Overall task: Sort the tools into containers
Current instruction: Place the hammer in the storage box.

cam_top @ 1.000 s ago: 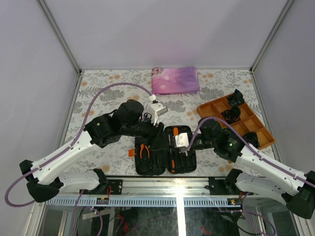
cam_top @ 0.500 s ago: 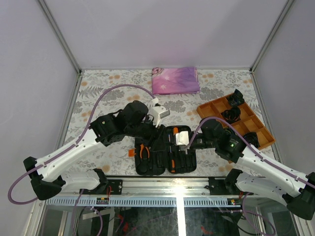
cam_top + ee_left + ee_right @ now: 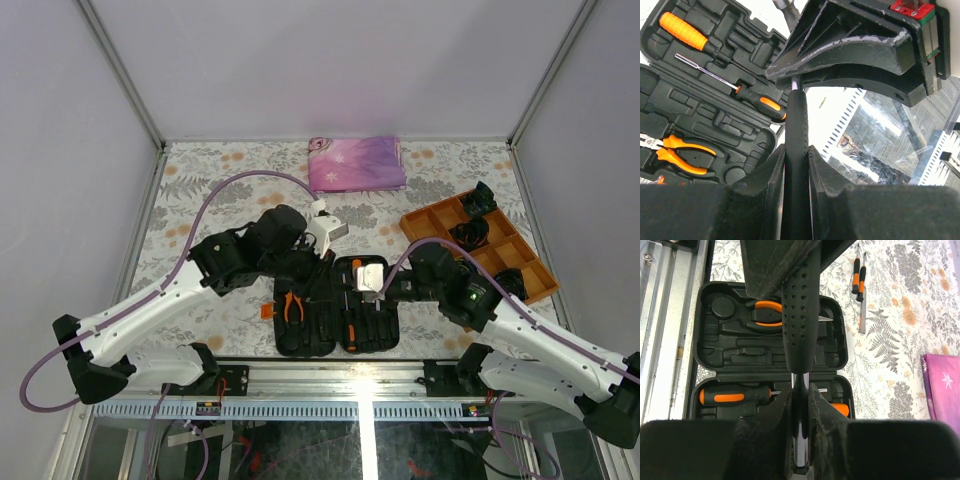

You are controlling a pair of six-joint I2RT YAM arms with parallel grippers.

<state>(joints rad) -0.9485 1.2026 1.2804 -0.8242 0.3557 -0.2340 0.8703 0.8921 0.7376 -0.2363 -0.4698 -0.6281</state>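
Your right gripper fills the bottom of this view, its jaws closed on the metal shaft of the hammer. The hammer's black dimpled handle runs straight up the middle, and its far end is covered by the dark left gripper. Beneath lies the open black tool case. Its upper half holds orange-handled pliers, and its lower half holds a black-and-orange screwdriver. On the floral tabletop beyond the case lie two small screwdrivers side by side. A purple cloth shows at the right edge.
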